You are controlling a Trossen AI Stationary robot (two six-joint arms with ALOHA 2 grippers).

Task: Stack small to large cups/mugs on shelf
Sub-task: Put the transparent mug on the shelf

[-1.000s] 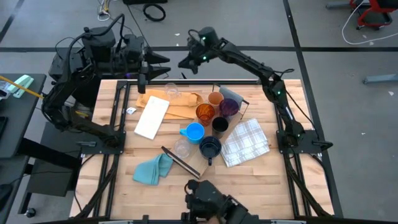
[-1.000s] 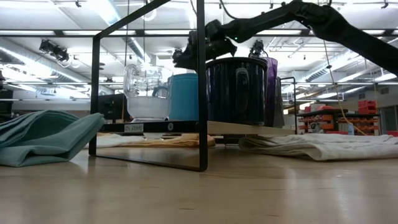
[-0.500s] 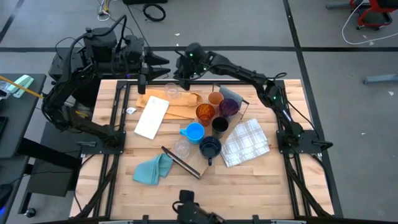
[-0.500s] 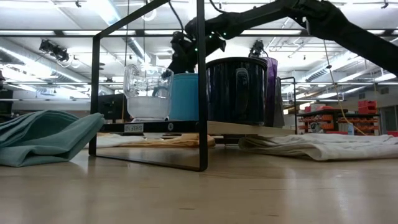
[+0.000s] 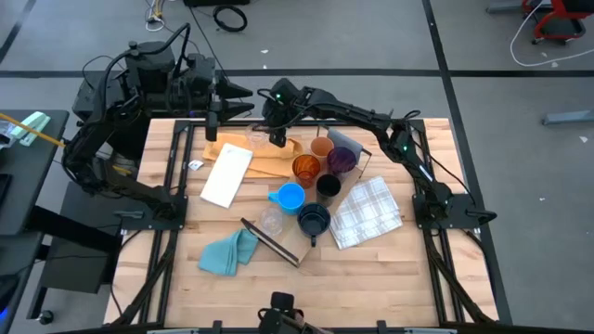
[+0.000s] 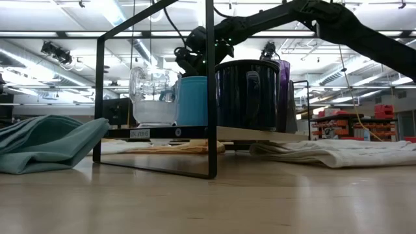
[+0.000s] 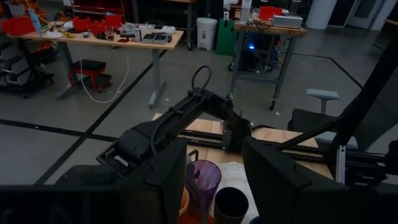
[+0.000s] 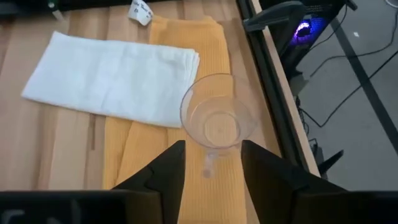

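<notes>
Clear cup just ahead, right claw parted, holding nothing

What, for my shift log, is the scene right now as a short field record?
right gripper: jaws open, over the clear cup on the orange cloth
left gripper: jaws open, empty, waiting at the table's far edge
shelf: carries dark mug and light blue mug
</notes>
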